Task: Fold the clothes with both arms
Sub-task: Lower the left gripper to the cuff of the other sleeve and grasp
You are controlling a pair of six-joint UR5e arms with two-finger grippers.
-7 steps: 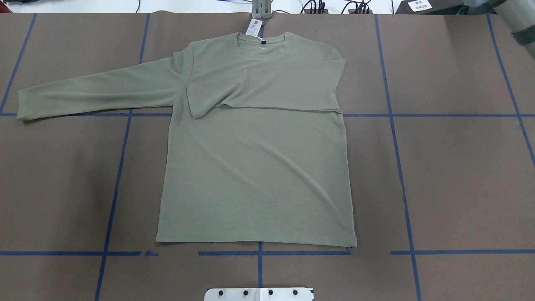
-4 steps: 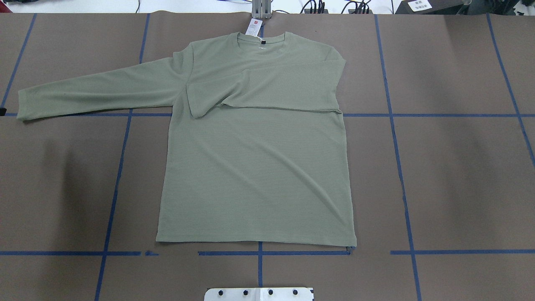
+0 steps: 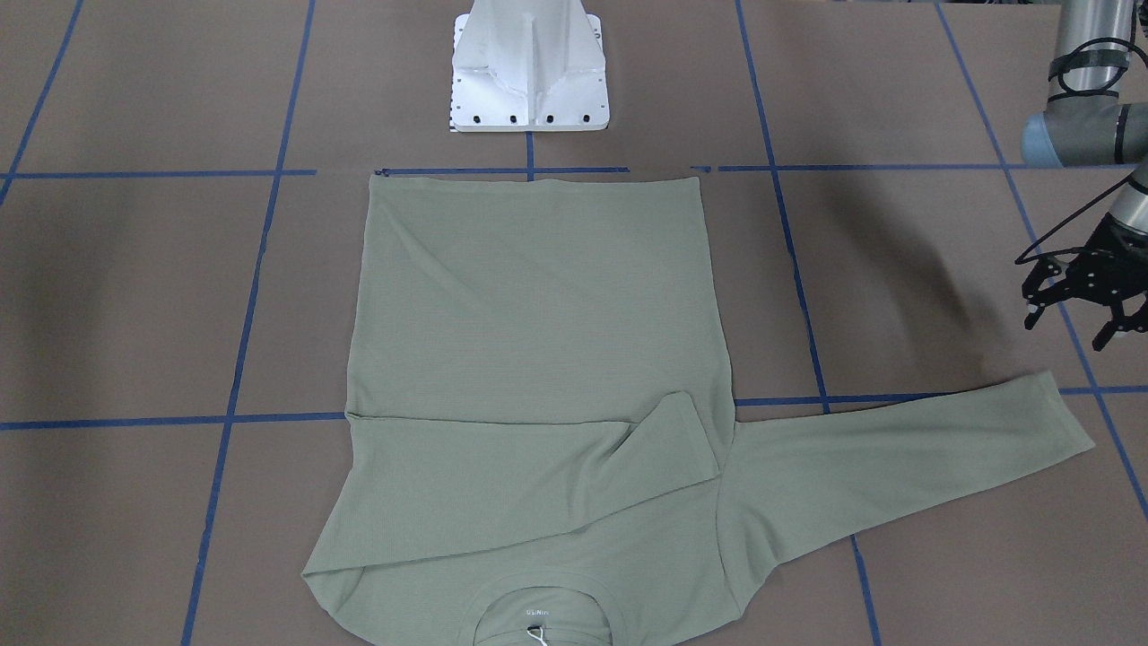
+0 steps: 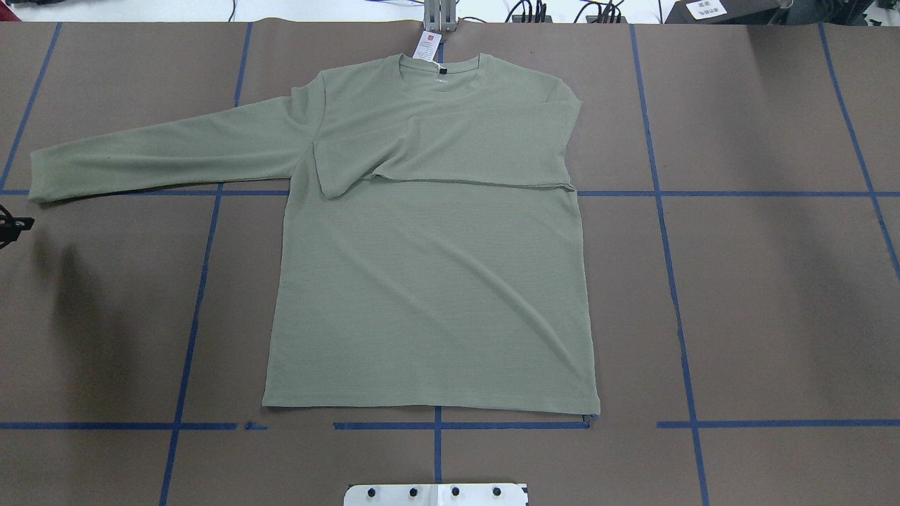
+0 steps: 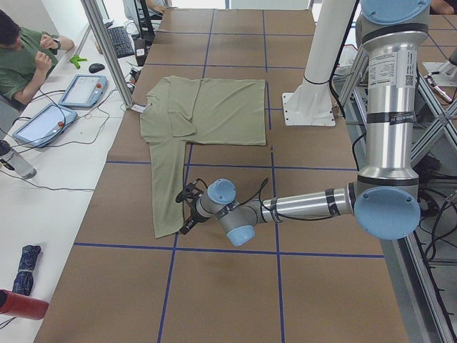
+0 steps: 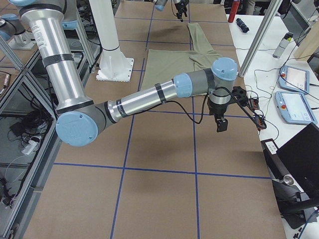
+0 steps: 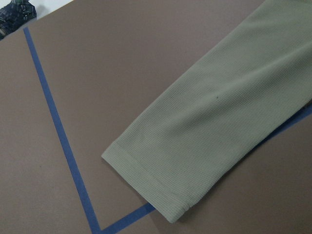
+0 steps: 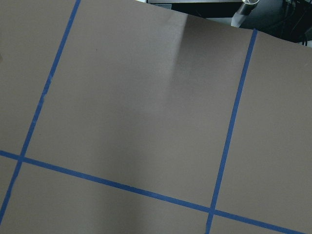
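Left gripper (image 3: 1065, 334) fingers spread, hovering low at the left of the table (image 4: 773, 281), just on the near side of the outstretched sleeve's cuff (image 7: 146, 190), not touching it. Right gripper (image 6: 220, 124) over bare table on the right, spread too. Shirt (image 4: 429, 281) flat mid-table: hem near the pedestal (image 4: 436, 494), other sleeve (image 4: 457, 151) folded across the chest, collar (image 4: 439, 70) and hang tag (image 4: 427, 46) at the far edge.

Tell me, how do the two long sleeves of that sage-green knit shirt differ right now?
The folded sleeve lies across the chest of the sage-green knit shirt; the outstretched sleeve lies on the brown table cover, pointing sideways. The folded sleeve's cuff rests on the shirt; the outstretched sleeve's cuff sits near the black left gripper. Both lie flat, same green knit.
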